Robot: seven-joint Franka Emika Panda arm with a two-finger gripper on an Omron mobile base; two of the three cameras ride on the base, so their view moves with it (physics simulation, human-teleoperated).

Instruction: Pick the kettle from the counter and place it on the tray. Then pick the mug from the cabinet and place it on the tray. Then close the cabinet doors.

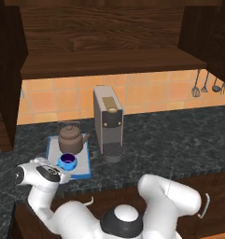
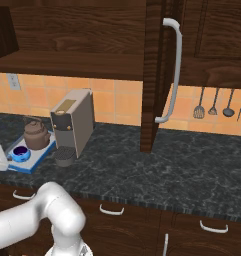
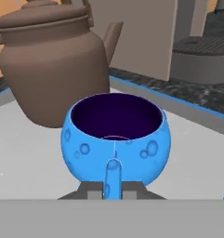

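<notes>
1. Your gripper (image 3: 113, 191) is pinched tight on the handle of the mug (image 3: 115, 138); the two fingertips sit on either side of that thin blue handle, right at the bottom of the hand view.
2. The mug sits over the grey surface of the tray (image 1: 84, 164), just in front of the kettle (image 1: 71, 138). Whether its base is fully down on the tray is hard to tell from these angles; it looks seated, but treat that as a guess.
3. Kettle and mug are both on the tray, which lies on the counter (image 1: 170, 140) beside the coffee machine (image 1: 108, 119). What remains, by my reading, is letting go and shutting the cabinet doors (image 2: 157, 75).
4. Risks from here:
   - Pulling back before the fingers spread would drag the mug by its handle and could tip it or slide it off the blue rim.
   - Releasing while it hangs slightly above the tray could make it bounce or roll.
   - A forward nudge would knock the mug into the kettle close behind it.
   - Rising toward the cabinet (image 1: 109, 60), the arm could clip the open door or the coffee machine.
</notes>
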